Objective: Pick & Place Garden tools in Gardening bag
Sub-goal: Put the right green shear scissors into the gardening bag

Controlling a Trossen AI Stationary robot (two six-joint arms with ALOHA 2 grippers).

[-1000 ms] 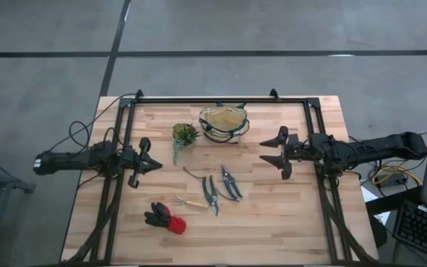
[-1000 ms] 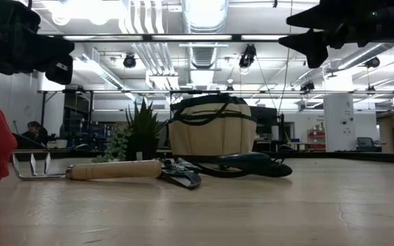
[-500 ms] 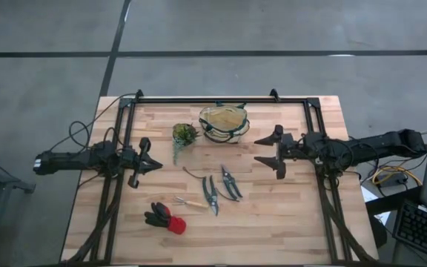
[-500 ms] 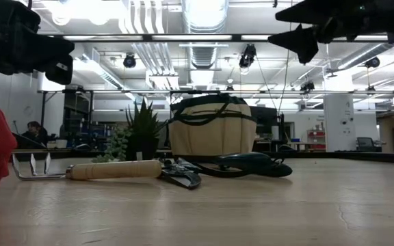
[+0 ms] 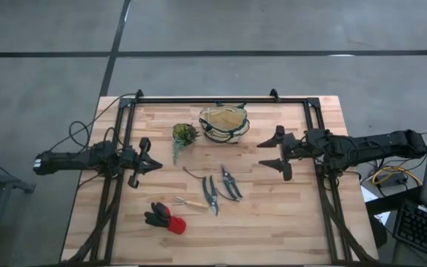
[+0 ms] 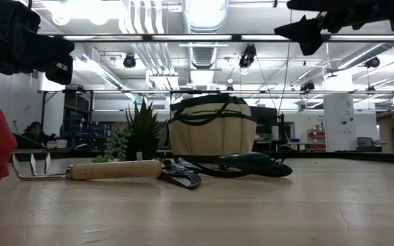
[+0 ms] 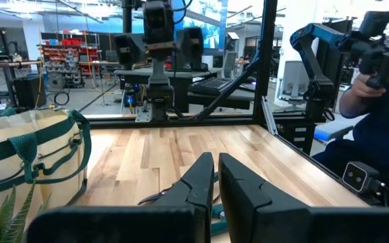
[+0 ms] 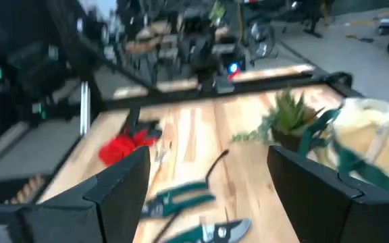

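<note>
Black-and-red pair of gloves (image 5: 164, 218): lay nearest the front edge of the pale wooden plank desk (image 5: 295, 222), toward the left side.

Thin wooden-handled hand tool (image 5: 190, 202): lay flat just beside the gloves, its small metal prongs showing in the low view.

Two dark-green-handled pruning shears (image 5: 211, 194) and (image 5: 230, 182): lay side by side at mid-desk, near the hand tool; whether they touched each other could not be told.

Left gripper (image 5: 151, 163): hung over the desk's left side, level with the shears and well apart from them, fingers pressed together, holding nothing.

Right gripper (image 5: 279, 153): hung high above the desk's right-centre, to the right of the shears, fingers spread wide, empty.

Small green potted plant (image 5: 184, 134): stood upright behind the shears, just left of the bag.

Small round tan fabric gardening bag with dark green trim and handles (image 5: 223, 122): stood upright near the desk's far edge, its mouth open upward; no tool was seen inside it.

Beyond the desk: a person's dark blue sleeve (image 7: 377, 142) in the left wrist view.
</note>
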